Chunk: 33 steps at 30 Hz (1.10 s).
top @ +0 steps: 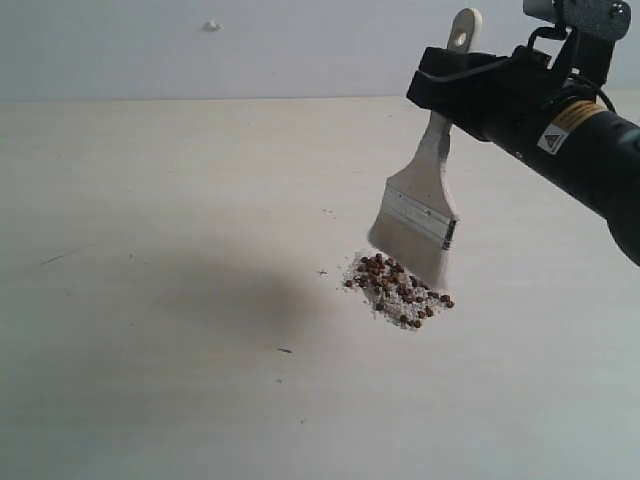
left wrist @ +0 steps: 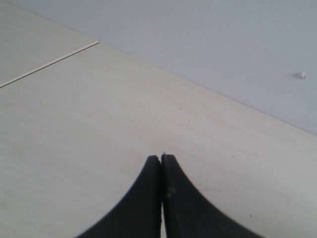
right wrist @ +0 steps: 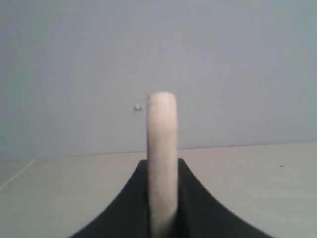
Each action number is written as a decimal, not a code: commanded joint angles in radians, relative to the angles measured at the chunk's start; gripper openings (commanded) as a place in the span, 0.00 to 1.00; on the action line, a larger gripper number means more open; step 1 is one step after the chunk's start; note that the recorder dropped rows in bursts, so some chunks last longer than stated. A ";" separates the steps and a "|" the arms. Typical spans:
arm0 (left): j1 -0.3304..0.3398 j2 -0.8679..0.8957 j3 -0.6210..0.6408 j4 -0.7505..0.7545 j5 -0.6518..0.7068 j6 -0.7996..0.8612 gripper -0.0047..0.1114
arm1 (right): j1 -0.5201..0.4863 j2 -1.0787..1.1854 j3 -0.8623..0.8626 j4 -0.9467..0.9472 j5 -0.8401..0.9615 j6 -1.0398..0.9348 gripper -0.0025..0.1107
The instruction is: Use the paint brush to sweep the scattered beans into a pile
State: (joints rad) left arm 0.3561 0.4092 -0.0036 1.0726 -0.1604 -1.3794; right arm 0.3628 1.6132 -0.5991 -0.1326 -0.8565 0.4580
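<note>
- Right gripper [top: 447, 88] clamped on the paint brush [top: 420, 205], high on the pale handle just below the hang hole, likely so the bristles hang down to the pile [top: 402, 296] with the arm well above it
- right wrist view: handle [right wrist: 162, 144] stands edge-on, pinched between the two black jaws, no visible slack
- brush tilted, flat face toward the pile, bristle tips at the pile's far edge on the arm's side; touching or just above it, can't tell
- beans [top: 380, 266] nearly all in the pile, one dense cluster mixed with whitish crumbs, about as wide as the brush head; a few loose at the pile's rim, no clear strays away from it
- pile lies on pale wooden table [top: 150, 300]; only faint marks near the pile on the side away from the arm
- left gripper [left wrist: 161, 161] jaws pressed together, holding nothing, over bare table, pile not in its view; looks parked, one-arm job
- judgement: sweep close to done; any further stroke should be light and inward, a hard push would scatter the pile's rim
</note>
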 commanded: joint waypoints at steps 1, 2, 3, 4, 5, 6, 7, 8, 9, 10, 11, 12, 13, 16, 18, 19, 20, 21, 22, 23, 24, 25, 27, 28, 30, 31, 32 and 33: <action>0.004 -0.002 0.004 -0.007 0.002 0.001 0.04 | 0.001 -0.073 0.070 0.124 0.005 -0.126 0.02; 0.004 -0.002 0.004 -0.007 0.002 0.001 0.04 | 0.001 -0.089 0.083 0.155 0.007 -0.161 0.02; 0.004 -0.002 0.004 -0.007 0.002 0.001 0.04 | 0.001 -0.128 0.107 0.228 0.022 -0.249 0.02; 0.004 -0.002 0.004 -0.007 0.002 0.001 0.04 | 0.001 -0.147 0.114 0.264 0.041 -0.292 0.02; 0.004 -0.002 0.004 -0.007 0.002 0.001 0.04 | 0.001 -0.181 0.114 0.334 0.103 -0.391 0.02; 0.004 -0.002 0.004 -0.007 0.002 0.001 0.04 | 0.001 -0.194 0.110 0.360 0.129 -0.437 0.02; 0.004 -0.002 0.004 -0.007 0.002 0.001 0.04 | 0.001 -0.210 0.105 0.404 0.169 -0.513 0.02; 0.004 -0.002 0.004 -0.007 0.002 0.001 0.04 | 0.001 -0.221 0.094 0.442 0.209 -0.567 0.02; 0.004 -0.002 0.004 -0.007 0.002 0.001 0.04 | 0.001 -0.240 0.068 0.522 0.303 -0.688 0.02; 0.004 -0.002 0.004 -0.007 0.002 0.001 0.04 | 0.001 -0.251 0.034 0.589 0.379 -0.794 0.02; 0.004 -0.002 0.004 -0.007 0.002 0.001 0.04 | 0.001 -0.256 -0.012 0.694 0.481 -0.938 0.02; 0.004 -0.002 0.004 -0.007 0.002 0.001 0.04 | -0.005 -0.258 -0.050 0.796 0.583 -1.078 0.02; 0.004 -0.002 0.004 -0.007 0.002 0.001 0.04 | -0.033 -0.258 -0.104 0.893 0.701 -1.203 0.02; 0.004 -0.002 0.004 -0.007 0.002 0.001 0.04 | -0.151 -0.249 -0.218 0.982 1.070 -1.305 0.02; 0.004 -0.002 0.004 -0.007 0.002 0.001 0.04 | -0.252 -0.249 -0.280 0.865 1.291 -1.213 0.02; 0.004 -0.002 0.004 -0.007 0.002 0.001 0.04 | -0.274 -0.247 -0.292 0.823 1.338 -1.182 0.02; 0.004 -0.002 0.004 -0.007 0.002 0.001 0.04 | -0.289 -0.245 -0.297 0.786 1.379 -1.156 0.02; 0.004 -0.002 0.004 -0.007 0.002 0.001 0.04 | -0.306 -0.239 -0.301 0.763 1.416 -1.137 0.02; 0.004 -0.002 0.004 -0.007 0.002 0.001 0.04 | -0.321 -0.231 -0.306 0.749 1.454 -1.131 0.02; 0.004 -0.002 0.004 -0.007 0.002 0.001 0.04 | -0.332 -0.223 -0.306 0.749 1.477 -1.131 0.02; 0.004 -0.002 0.004 -0.007 0.002 0.001 0.04 | -0.341 -0.209 -0.306 0.746 1.502 -1.131 0.02; 0.004 -0.002 0.004 -0.007 0.002 0.001 0.04 | -0.352 -0.194 -0.306 0.748 1.526 -1.131 0.02; 0.004 -0.002 0.004 -0.007 0.002 0.001 0.04 | -0.353 -0.160 -0.306 0.753 1.559 -1.131 0.02; 0.004 -0.002 0.004 -0.007 0.002 0.001 0.04 | -0.353 -0.138 -0.306 0.762 1.569 -1.131 0.02; 0.004 -0.002 0.004 -0.007 0.002 0.001 0.04 | -0.353 -0.097 -0.306 0.803 1.580 -1.147 0.02; 0.004 -0.002 0.004 -0.007 0.002 0.001 0.04 | -0.353 -0.074 -0.306 0.835 1.584 -1.168 0.02; 0.004 -0.002 0.004 -0.007 0.002 0.001 0.04 | -0.353 -0.050 -0.306 0.877 1.584 -1.203 0.02; 0.004 -0.002 0.004 -0.007 0.002 0.001 0.04 | -0.353 -0.028 -0.306 0.916 1.584 -1.237 0.02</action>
State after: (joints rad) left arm 0.3561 0.4092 -0.0036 1.0726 -0.1604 -1.3794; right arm 0.0158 1.5384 -0.8966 0.6891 0.7194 -0.7045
